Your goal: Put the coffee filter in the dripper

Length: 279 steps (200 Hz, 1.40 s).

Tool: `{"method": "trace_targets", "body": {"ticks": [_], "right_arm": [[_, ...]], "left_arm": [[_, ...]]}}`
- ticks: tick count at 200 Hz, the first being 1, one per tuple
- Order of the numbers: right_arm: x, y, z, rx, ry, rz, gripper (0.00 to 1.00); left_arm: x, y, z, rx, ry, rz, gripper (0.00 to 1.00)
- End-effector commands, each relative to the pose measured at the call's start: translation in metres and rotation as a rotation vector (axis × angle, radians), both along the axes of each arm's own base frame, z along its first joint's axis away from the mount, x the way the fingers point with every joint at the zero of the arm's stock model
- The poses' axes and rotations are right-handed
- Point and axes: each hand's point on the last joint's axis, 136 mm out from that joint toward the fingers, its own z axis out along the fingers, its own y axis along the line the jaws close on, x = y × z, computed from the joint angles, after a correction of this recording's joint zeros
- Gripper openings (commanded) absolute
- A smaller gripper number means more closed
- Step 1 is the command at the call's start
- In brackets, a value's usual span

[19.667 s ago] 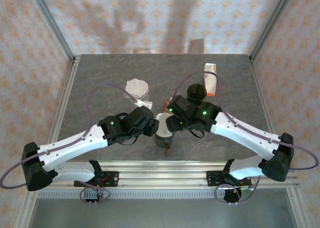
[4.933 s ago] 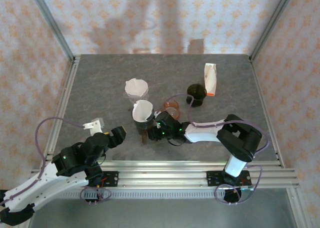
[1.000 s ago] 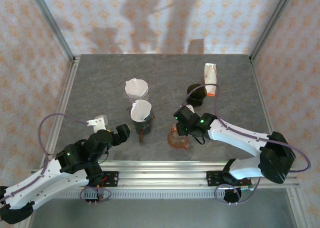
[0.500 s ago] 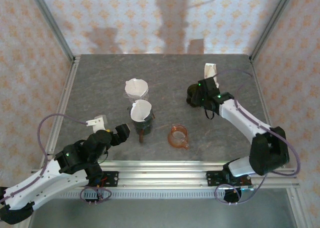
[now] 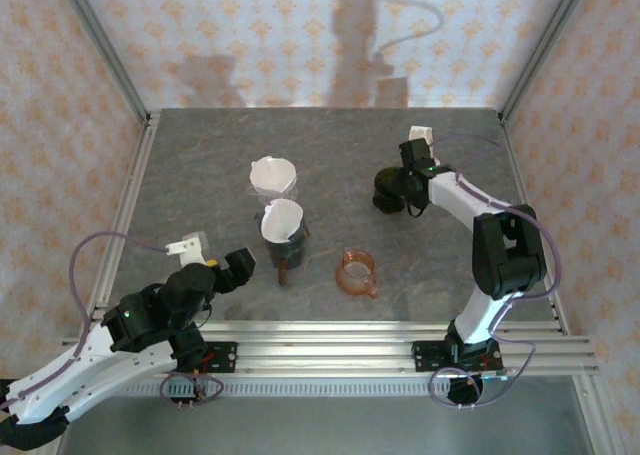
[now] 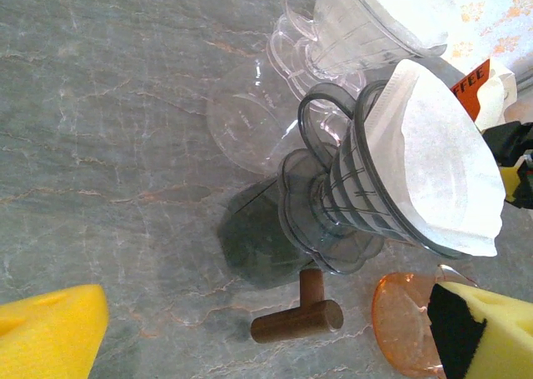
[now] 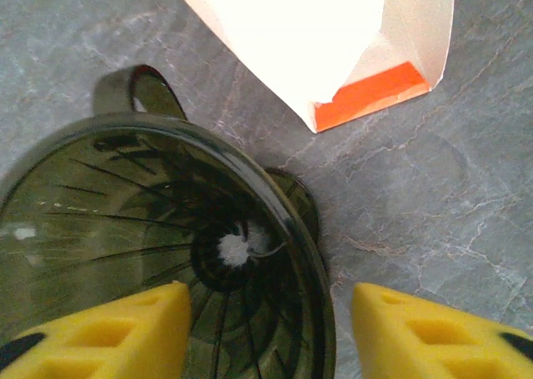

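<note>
A white coffee filter (image 5: 283,218) (image 6: 441,162) sits in a grey dripper (image 6: 350,204) standing on a dark base with a wooden handle (image 6: 300,316). A dark green dripper (image 5: 392,187) (image 7: 141,246) stands empty at the back right. My right gripper (image 5: 403,178) (image 7: 271,333) is open over it, one yellow finger (image 7: 108,329) above the bowl, the other outside the rim. My left gripper (image 5: 235,265) (image 6: 266,337) is wide open near the front left, short of the grey dripper, holding nothing.
Behind the grey dripper stands a clear dripper (image 5: 273,178) (image 6: 358,29) that also holds a white filter. An orange dripper (image 5: 357,273) (image 6: 400,321) lies at mid-table. A white and orange filter packet (image 5: 421,135) (image 7: 333,29) lies just beyond the dark dripper. Frame posts ring the table.
My right arm left the orange dripper at mid-table and swung to the back right, arriving over the dark dripper. The left arm has drawn back to the front left.
</note>
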Motion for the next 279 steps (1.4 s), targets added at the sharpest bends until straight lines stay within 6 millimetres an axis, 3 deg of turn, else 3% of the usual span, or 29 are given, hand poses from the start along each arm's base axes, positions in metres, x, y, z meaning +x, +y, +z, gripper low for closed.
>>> {"method": "trace_targets", "body": {"ticks": [1,44,75,104,139,178,201,238,279], "right_arm": [[0.004,-0.001,0.003,0.014,-0.013,-0.018,0.44],[-0.006,0.001,0.006,0.03,-0.024,0.004,0.2],[-0.015,0.0,0.008,0.039,-0.035,0.018,0.09],[-0.023,0.001,0.018,0.052,-0.063,0.033,0.03],[-0.038,0.004,0.045,0.101,-0.129,0.057,0.02],[-0.07,0.016,0.075,0.169,-0.183,0.127,0.02],[-0.095,0.032,0.092,0.193,-0.183,0.224,0.01],[-0.148,0.061,0.117,0.247,-0.181,0.381,0.02],[-0.194,0.087,0.109,0.275,-0.08,0.521,0.02]], "left_arm": [[0.0,0.011,-0.004,0.027,0.004,0.04,1.0],[0.0,0.01,-0.006,0.029,0.007,0.042,1.0],[0.0,0.009,-0.006,0.021,0.006,0.04,1.0],[0.0,0.008,-0.006,0.023,0.008,0.035,1.0],[0.0,0.01,-0.005,0.028,0.007,0.041,1.0],[0.0,0.012,-0.004,0.028,0.002,0.048,1.0],[0.0,0.011,-0.004,0.028,0.002,0.047,1.0],[0.0,0.012,-0.006,0.028,0.007,0.051,1.0],[0.001,0.012,-0.008,0.027,0.008,0.055,1.0]]}}
